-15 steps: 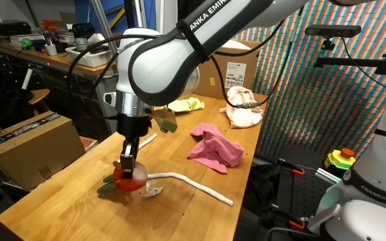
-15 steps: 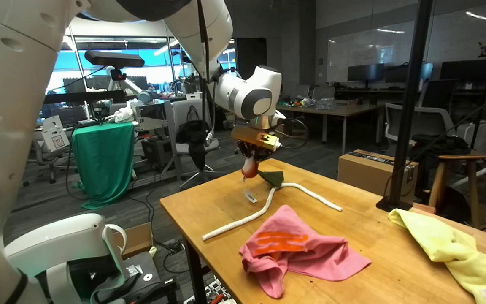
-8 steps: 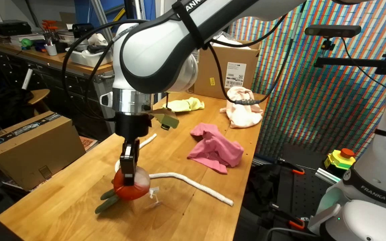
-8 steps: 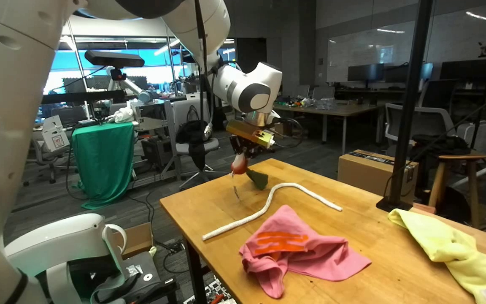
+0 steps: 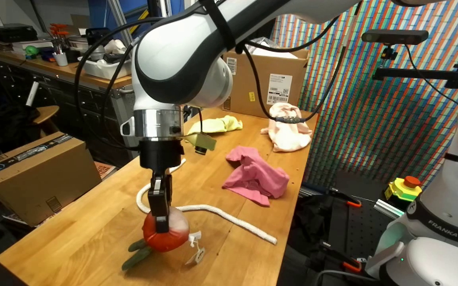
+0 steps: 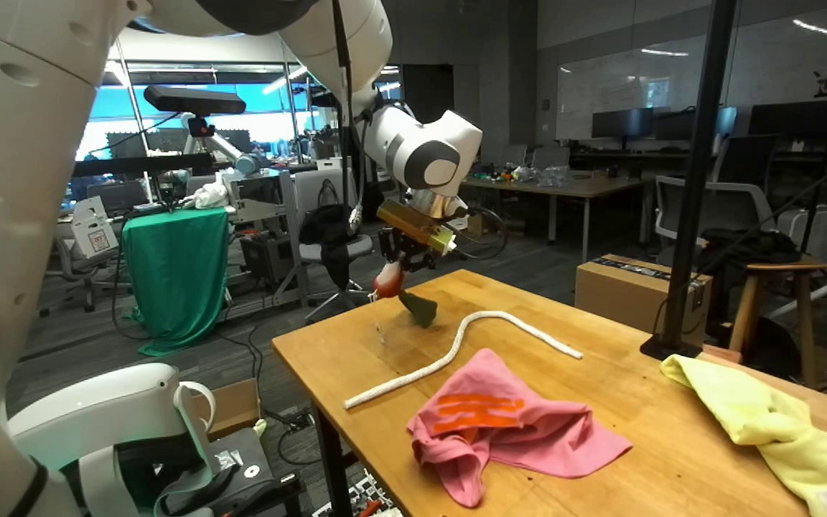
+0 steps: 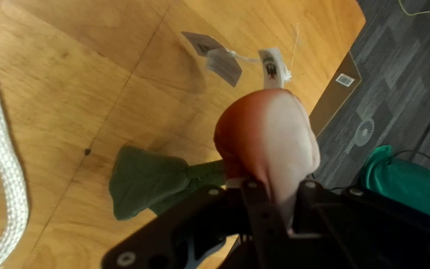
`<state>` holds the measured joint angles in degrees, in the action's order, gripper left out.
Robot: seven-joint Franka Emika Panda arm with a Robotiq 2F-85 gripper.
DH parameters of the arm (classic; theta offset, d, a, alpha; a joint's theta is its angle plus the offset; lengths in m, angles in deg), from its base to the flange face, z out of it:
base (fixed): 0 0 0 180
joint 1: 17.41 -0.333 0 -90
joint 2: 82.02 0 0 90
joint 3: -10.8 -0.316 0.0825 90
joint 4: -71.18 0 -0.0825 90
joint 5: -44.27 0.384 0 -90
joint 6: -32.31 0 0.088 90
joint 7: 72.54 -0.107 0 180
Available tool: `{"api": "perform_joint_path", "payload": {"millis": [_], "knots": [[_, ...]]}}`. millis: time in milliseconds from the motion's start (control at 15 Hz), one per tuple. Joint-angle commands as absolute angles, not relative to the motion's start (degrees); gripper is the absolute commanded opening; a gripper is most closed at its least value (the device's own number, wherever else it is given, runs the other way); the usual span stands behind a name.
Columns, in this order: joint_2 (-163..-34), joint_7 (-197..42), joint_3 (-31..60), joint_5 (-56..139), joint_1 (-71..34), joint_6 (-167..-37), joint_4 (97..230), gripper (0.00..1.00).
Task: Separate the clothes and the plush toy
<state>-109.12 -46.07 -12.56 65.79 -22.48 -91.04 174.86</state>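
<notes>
The plush toy [image 5: 179,234] is a red and white radish shape with green leaves [image 7: 147,183] and dangling paper tags [image 7: 224,61]. It shows in both exterior views [image 6: 388,280] and the wrist view [image 7: 263,130]. My gripper [image 5: 162,228] is shut on its body and holds it above the table, leaves hanging to one side. A pink cloth [image 5: 257,176], with orange marks in an exterior view [image 6: 514,431], lies crumpled mid-table. A yellow cloth [image 5: 217,125] lies farther back, also seen in an exterior view [image 6: 765,424]. A pale peach cloth [image 5: 288,133] lies near the box.
A white rope [image 5: 225,216] curves across the table [image 5: 94,238] between toy and pink cloth. A cardboard box [image 5: 268,83] stands at the table's far end. A black pole [image 6: 697,179] rises at the table's edge. Another box [image 5: 42,174] is beside the table.
My gripper has carried the toy away from the rope, leftward in an exterior view. The tags, lying on the table before, now hang from it. The cloths and rope have not moved.
</notes>
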Motion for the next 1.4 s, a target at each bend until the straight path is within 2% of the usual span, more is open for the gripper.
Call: {"api": "perform_joint_path", "payload": {"millis": [0, 1333], "knots": [[-110.73, -45.33, -12.31, 68.91, -23.33, -85.88, 171.89, 0.08], [-118.19, -46.09, -13.66, 73.72, -27.77, -81.51, 172.33, 0.10]]}}
